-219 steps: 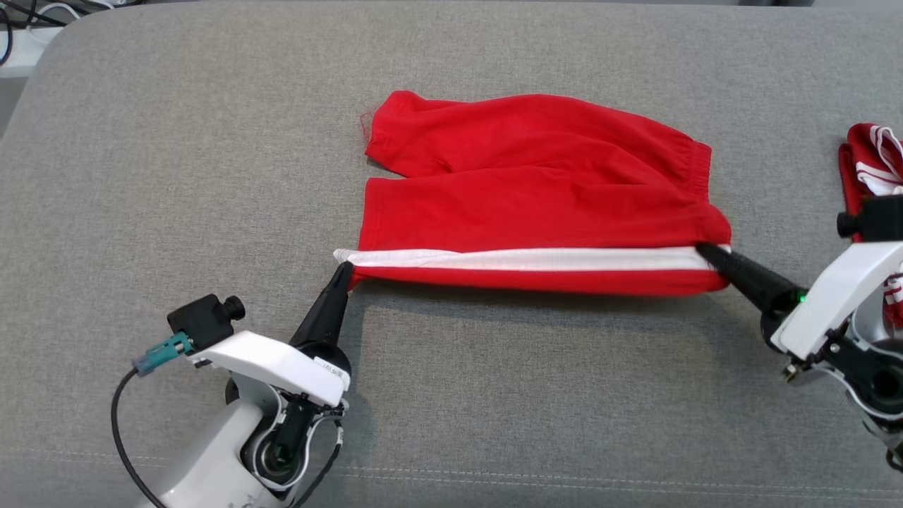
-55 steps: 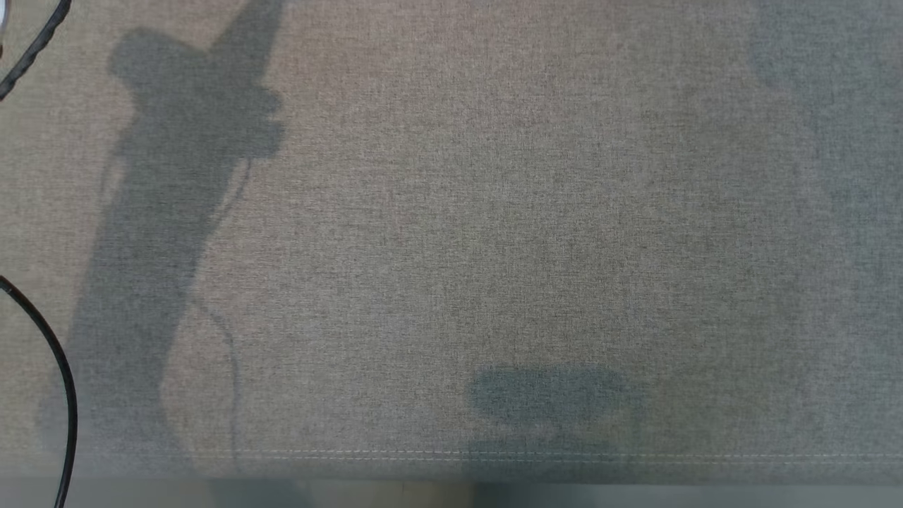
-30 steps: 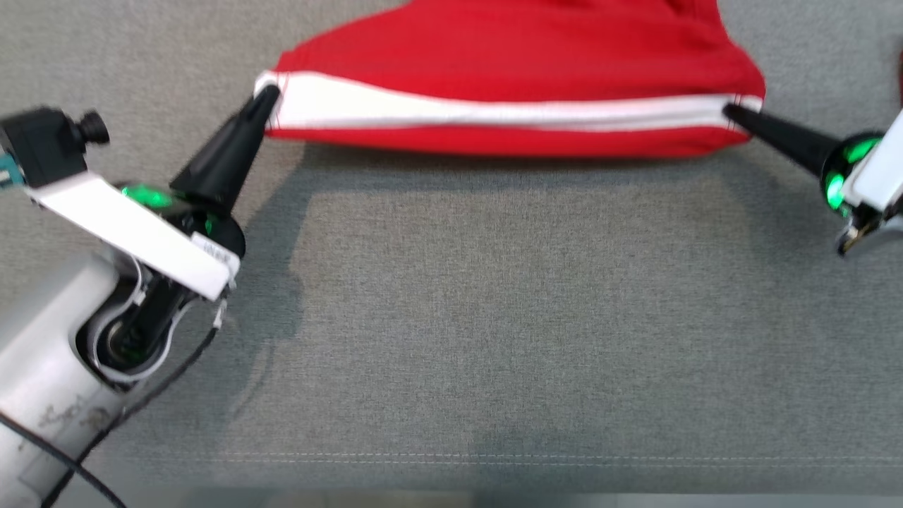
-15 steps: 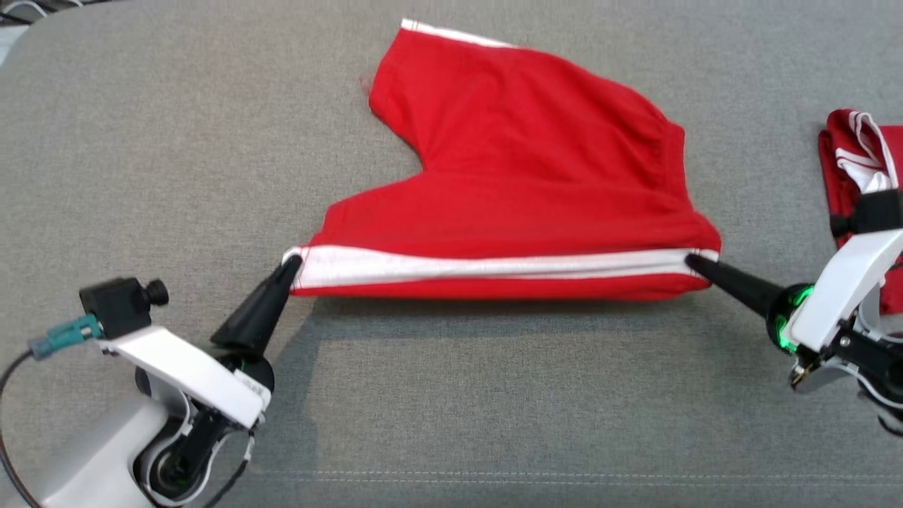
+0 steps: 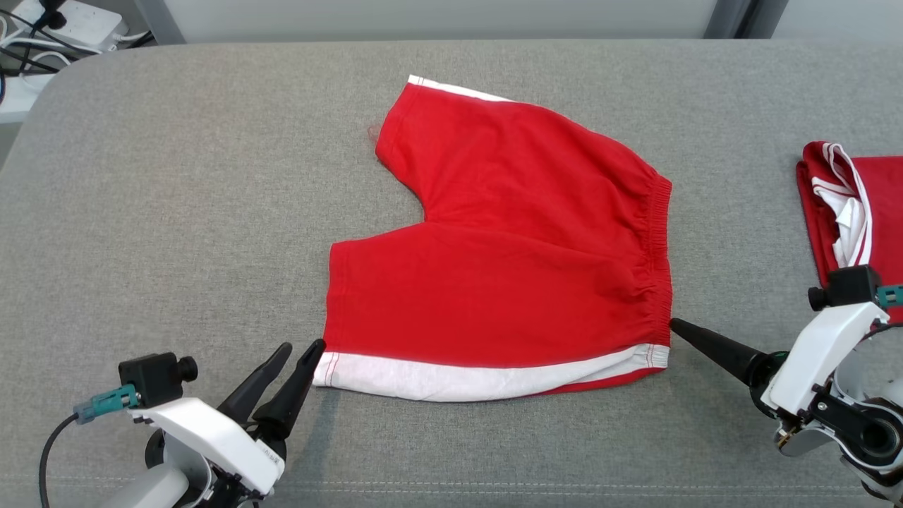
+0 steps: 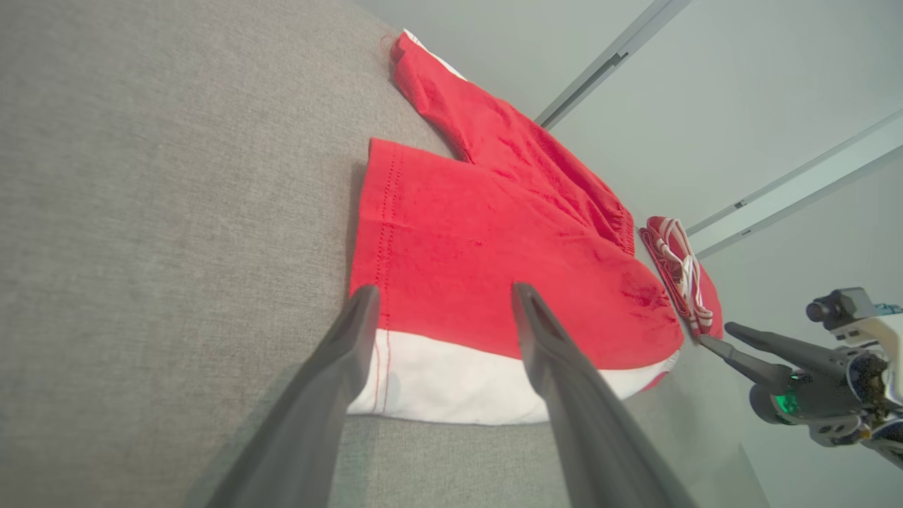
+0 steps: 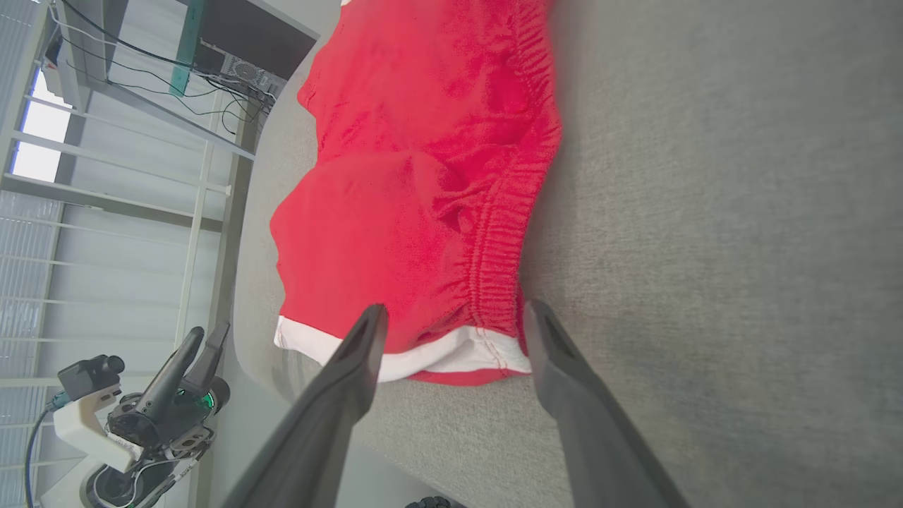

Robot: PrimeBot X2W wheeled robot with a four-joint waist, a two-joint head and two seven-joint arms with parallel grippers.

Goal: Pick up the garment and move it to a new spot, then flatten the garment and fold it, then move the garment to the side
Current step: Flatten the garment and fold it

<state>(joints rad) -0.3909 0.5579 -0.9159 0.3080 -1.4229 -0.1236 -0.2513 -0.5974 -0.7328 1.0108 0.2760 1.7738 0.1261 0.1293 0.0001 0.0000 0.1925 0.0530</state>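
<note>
Step in hand: the shorts (image 5: pixel 508 247) look laid out and mostly flat, so I judge the fold comes next.
Left gripper (image 5: pixel 302 347): lower left of the frame, fingers spread and holding nothing, tips just beside the near hem corner. It should probably pinch that corner low, catching both layers.
Shorts, place: centre of the frame on the tabletop (image 5: pixel 176 176), legs pointing left and waist to the right. The far leg angles toward the upper centre.
Right gripper (image 7: pixel 455 306): lower right of the frame, fingers spread and empty, tips at the near waistband corner. It should likely grip there and rise level with the left one, so the near edge goes over as one straight line.
Risk: uneven lift would skew the near leg off the far one, and a shallow pinch may slip off the cloth.
Tabletop cover: grey woven fabric, matte, with a rounded corner at upper left and a stitched seam along the bottom.
Shorts cloth: soft red knit, limp, with faint creases near the waist.
Side stripe (image 5: pixel 487 377): a white band along the near edge.
Waistband (image 5: pixel 656 254): gathered elastic, puckered.
Second garment (image 5: pixel 839 204): red and white, bunched at the right edge, well apart from the shorts.
</note>
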